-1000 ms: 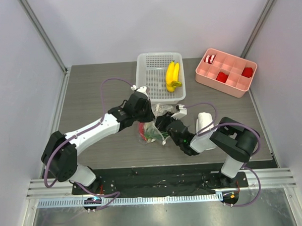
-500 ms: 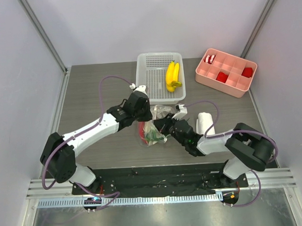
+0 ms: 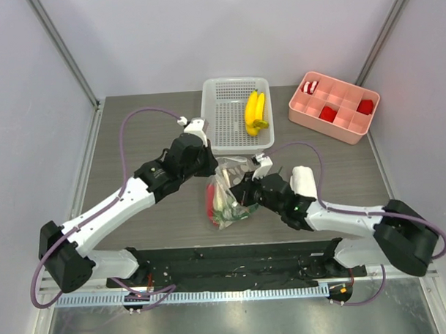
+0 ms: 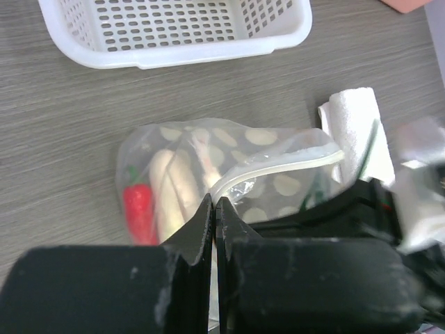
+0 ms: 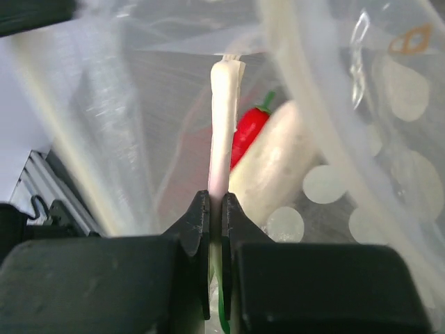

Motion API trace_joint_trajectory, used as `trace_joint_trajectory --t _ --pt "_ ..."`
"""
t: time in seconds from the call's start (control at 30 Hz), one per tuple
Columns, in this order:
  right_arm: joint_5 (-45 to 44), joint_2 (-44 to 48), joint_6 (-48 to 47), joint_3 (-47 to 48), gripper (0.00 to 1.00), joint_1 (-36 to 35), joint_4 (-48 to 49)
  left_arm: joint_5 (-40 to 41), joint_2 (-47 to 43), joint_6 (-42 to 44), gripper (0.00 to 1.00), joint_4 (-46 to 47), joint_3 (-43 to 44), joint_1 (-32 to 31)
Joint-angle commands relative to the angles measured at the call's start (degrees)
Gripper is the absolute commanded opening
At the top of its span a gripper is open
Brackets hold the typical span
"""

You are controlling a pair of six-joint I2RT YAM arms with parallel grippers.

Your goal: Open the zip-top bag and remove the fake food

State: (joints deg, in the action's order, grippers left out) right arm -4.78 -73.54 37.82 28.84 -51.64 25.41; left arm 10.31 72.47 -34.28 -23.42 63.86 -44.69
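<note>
Right, the zip-top bag [image 3: 225,200], red chili [image 4: 139,209] and white radish [image 5: 271,170] inside, is held near the white basket [image 3: 215,116]. My left hand [image 4: 214,203] pinches its zip edge, my right hand [image 5: 215,198] a spring onion's white stalk. I cannot read its orange print [image 5: 410,38]. Grey wood-grain worktop [image 3: 127,148], pale walls [image 3: 204,36].

No words, numbers or brand names can be read. The clear, white-dotted zip-top plastic bag [image 5: 389,139] bears a small orange outlined mark [image 5: 410,40] at two o'clock in the right wrist view, too blurred to read.

Zip-top bag [image 3: 225,198]: clear, white-dotted, crumpled, just before basket [image 3: 215,117]; holds red chili [image 4: 138,211], white radish [image 4: 174,188]. Banana bunch [image 3: 255,112]: yellow, in basket.
</note>
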Motion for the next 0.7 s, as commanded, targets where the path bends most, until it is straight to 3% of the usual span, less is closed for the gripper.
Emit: trace_joint_trajectory --t 0.0,0.1,0.3,0.4,0.67 --pt "2.9 10.4 -8.7 -6.6 0.01 -1.5 -1.3 6.5 -1.3 1.2 0.00 2.6 1.9 0.6" --pt "7.5 16.5 -13.0 -7.7 0.01 -1.8 -0.7 7.3 -1.2 0.7 0.00 2.9 1.0 0.7" --pt "3.1 24.5 -13.7 -10.3 0.01 -1.9 3.6 6.1 -1.8 -1.0 0.00 3.1 -0.9 0.6" --pt "2.4 22.0 -13.3 -7.9 0.01 -2.0 6.9 3.2 -2.5 -2.4 0.00 3.3 -2.2 0.6" --pt "12.0 13.4 -12.2 2.3 0.01 -2.0 17.5 -3.9 -3.5 -5.3 0.00 3.3 -4.7 0.6"
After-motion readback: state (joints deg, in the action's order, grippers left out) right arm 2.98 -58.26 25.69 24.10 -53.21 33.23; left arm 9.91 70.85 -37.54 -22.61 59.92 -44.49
